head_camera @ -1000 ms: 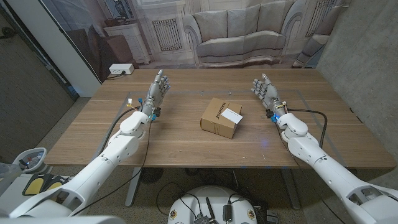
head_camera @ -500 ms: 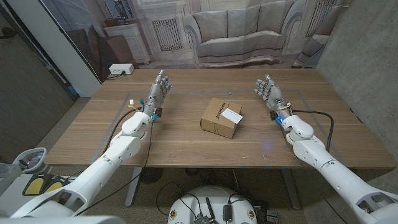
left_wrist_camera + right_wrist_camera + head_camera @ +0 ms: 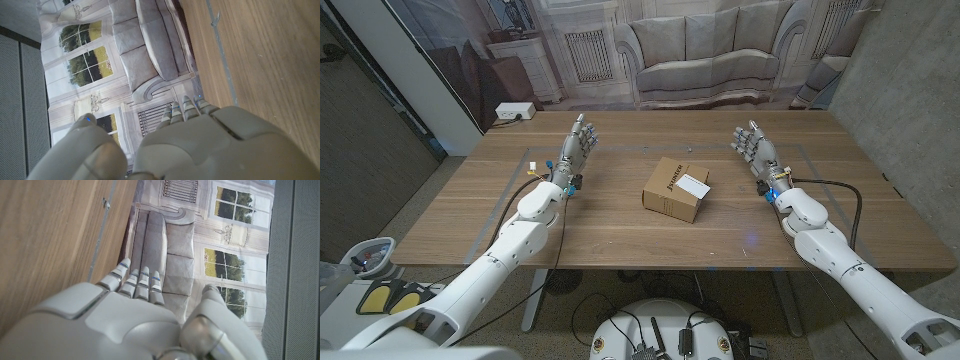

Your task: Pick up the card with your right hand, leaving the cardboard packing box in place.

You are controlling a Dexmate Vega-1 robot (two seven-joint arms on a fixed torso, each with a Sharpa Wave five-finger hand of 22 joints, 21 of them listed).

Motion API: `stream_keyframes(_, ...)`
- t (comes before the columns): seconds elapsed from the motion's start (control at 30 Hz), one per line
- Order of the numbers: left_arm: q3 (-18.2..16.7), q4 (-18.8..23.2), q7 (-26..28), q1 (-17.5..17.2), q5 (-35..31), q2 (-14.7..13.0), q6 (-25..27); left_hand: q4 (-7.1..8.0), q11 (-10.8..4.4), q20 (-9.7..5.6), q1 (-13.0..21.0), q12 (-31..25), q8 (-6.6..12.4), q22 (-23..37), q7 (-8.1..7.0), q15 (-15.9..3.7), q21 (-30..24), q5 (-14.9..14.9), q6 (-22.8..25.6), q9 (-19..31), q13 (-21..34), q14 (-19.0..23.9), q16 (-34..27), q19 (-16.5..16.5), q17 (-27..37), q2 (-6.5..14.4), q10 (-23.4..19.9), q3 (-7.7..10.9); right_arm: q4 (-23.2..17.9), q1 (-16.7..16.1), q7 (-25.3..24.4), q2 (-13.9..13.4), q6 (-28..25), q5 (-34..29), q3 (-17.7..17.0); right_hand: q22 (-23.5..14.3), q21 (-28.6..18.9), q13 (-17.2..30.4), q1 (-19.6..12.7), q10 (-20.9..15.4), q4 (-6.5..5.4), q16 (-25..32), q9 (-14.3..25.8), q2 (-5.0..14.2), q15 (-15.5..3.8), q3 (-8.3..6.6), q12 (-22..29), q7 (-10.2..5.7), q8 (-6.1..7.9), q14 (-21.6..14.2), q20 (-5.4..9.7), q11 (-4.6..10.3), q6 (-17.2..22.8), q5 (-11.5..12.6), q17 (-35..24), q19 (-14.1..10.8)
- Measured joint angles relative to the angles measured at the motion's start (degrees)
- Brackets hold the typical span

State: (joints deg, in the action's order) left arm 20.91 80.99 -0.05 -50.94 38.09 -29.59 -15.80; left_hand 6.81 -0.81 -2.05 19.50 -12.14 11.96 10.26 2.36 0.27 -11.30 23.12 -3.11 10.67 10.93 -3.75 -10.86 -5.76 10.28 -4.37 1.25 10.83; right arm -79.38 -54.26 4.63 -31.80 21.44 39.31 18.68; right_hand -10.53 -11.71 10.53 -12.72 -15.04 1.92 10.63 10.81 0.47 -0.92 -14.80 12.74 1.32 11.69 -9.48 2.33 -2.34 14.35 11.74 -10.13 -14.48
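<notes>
A small cardboard packing box [image 3: 673,189] sits at the middle of the wooden table [image 3: 620,230]. A white card [image 3: 692,184] lies on top of the box, toward its right side. My right hand [image 3: 754,148] stands well to the right of the box, fingers straight and apart, holding nothing. My left hand [image 3: 574,146] stands to the left of the box, also with fingers spread and nothing in it. The right wrist view shows the palm of my right hand [image 3: 125,315] over bare wood. The left wrist view shows the palm of my left hand [image 3: 200,145].
A white power strip [image 3: 514,112] lies on the table's far left corner. Thin tape lines [image 3: 510,195] mark a rectangle on the tabletop. A printed backdrop of a sofa [image 3: 710,50] hangs behind the table. A grey wall [image 3: 910,90] stands to the right.
My right arm has drifted slightly to the right and away from the box. The left hand, box and card stay where they were.
</notes>
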Motion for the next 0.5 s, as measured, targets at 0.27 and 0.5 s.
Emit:
stream_keyframes(0.27,0.01,1.16,0.23,-0.54,0.01,-0.53,0.42,-0.16,-0.22,0.0,0.01,0.0,0.0,0.0,-0.01,0.0,0.0,0.0,0.42,0.0,0.0,0.0,0.0,0.0,0.0,0.01,-0.22,-0.17,-1.43,-1.15,-0.5,-0.41,0.6,-0.12,-0.33,0.0,0.0,0.0,0.0,0.0,0.0,0.0,0.0,0.0,0.3,0.0,0.0,0.0,0.0,-0.3,-0.13,0.0,0.0,0.0,0.0,-0.13)
stream_keyframes(0.5,-0.09,2.1,0.53,-0.99,0.01,-0.89,0.88,-0.24,-0.23,0.19,0.22,0.0,0.0,0.0,-0.09,0.21,0.0,0.0,0.52,0.0,0.0,0.38,0.0,0.18,0.0,0.22,-0.63,-0.25,-2.67,-2.56,-0.73,-0.74,1.3,0.11,-0.81,0.0,0.0,0.0,-0.22,-0.63,0.0,0.0,-0.01,0.23,0.3,0.0,0.0,-0.01,0.0,-0.3,-0.3,-0.01,0.45,0.0,-0.01,-0.3)
